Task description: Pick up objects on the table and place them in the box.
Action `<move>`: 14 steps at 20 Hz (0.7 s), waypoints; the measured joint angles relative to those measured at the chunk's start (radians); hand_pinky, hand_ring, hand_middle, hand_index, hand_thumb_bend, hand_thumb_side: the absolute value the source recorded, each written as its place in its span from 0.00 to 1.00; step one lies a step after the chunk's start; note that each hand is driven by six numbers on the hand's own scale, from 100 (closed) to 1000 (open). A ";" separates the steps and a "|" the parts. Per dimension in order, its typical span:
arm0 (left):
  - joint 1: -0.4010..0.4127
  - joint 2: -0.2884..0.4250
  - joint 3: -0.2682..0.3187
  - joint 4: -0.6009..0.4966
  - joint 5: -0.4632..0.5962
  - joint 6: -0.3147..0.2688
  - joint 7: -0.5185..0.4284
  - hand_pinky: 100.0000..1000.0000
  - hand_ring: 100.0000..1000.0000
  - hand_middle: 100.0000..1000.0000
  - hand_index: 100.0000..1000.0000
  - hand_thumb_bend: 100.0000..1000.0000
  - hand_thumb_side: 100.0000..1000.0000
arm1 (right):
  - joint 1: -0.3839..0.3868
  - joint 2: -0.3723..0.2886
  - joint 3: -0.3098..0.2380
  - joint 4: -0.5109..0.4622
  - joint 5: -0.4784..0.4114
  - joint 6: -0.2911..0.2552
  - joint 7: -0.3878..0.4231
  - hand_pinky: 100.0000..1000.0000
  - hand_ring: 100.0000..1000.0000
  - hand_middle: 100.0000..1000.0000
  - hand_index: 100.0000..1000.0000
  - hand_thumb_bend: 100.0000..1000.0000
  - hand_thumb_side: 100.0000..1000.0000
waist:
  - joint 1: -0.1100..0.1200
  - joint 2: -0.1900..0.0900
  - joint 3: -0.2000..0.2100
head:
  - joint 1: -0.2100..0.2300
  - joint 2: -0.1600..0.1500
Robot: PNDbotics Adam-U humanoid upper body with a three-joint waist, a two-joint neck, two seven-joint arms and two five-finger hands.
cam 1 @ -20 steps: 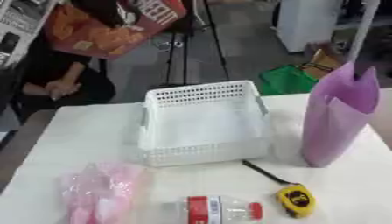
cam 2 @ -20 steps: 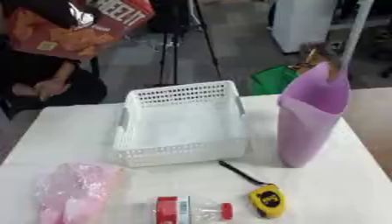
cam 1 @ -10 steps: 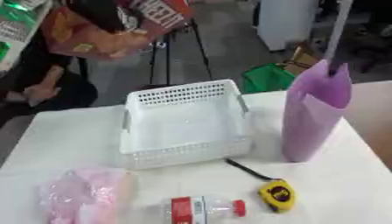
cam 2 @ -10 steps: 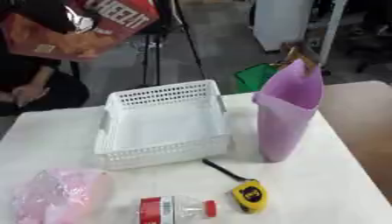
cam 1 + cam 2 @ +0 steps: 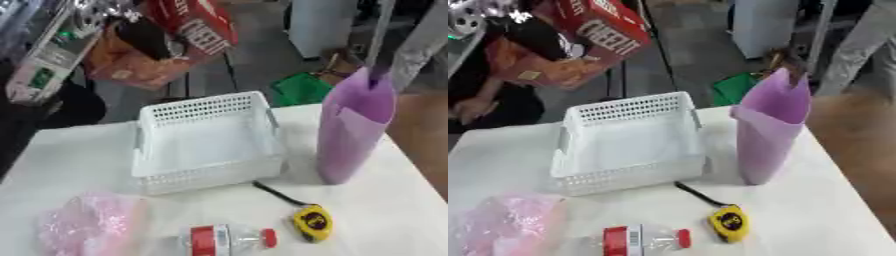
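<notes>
Left eye view, current moment: I see one of my hands at the upper left of both eye views, grasping a red and orange box; I do not see the other, so I cannot say whether its fingers are released, clenched or grasping anything.

White perforated basket (image 5: 208, 142) sits on the white table (image 5: 79, 145), toward the far side, left of centre. I see nothing inside it; the floor of the basket looks bare white.

Purple pouch (image 5: 770, 131) stands upright just right of the basket, open top, apart from the basket wall by a narrow gap.

Yellow tape measure (image 5: 312, 221) lies on the near part of the table, in front of the pouch. A dark strap or cord (image 5: 276, 193) runs from it up toward the basket's near right corner.

Clear bottle (image 5: 642, 238) with red cap and red-and-white label lies on its side near the front edge, cap pointing right, left of the tape measure and apart from it.

Pink bag (image 5: 87, 226), crinkled and translucent, lies at the near left corner; contents not legible.

Beyond the far edge, a red and orange box (image 5: 598, 27) is up in the air, partly blurred; my hand holds it.
</notes>
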 measured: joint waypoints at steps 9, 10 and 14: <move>-0.003 -0.035 -0.056 0.048 -0.021 0.010 0.010 0.57 0.55 0.37 0.49 0.01 0.29 | -0.001 0.001 0.000 0.000 -0.001 -0.001 0.001 0.72 0.73 0.68 0.66 0.00 0.77 | 0.001 0.007 -0.009 | 0.007 -0.005; -0.003 -0.037 -0.062 0.053 -0.027 0.009 0.009 0.57 0.55 0.37 0.49 0.01 0.29 | -0.002 0.001 0.000 0.000 -0.001 -0.001 0.002 0.72 0.73 0.68 0.66 0.00 0.77 | 0.001 0.008 -0.010 | 0.008 -0.006; -0.003 -0.044 -0.081 0.078 -0.052 0.000 0.000 0.63 0.66 0.50 0.61 0.12 0.29 | -0.005 0.001 0.000 0.000 -0.003 -0.002 0.002 0.72 0.73 0.68 0.66 0.00 0.77 | 0.003 0.010 -0.012 | 0.009 -0.006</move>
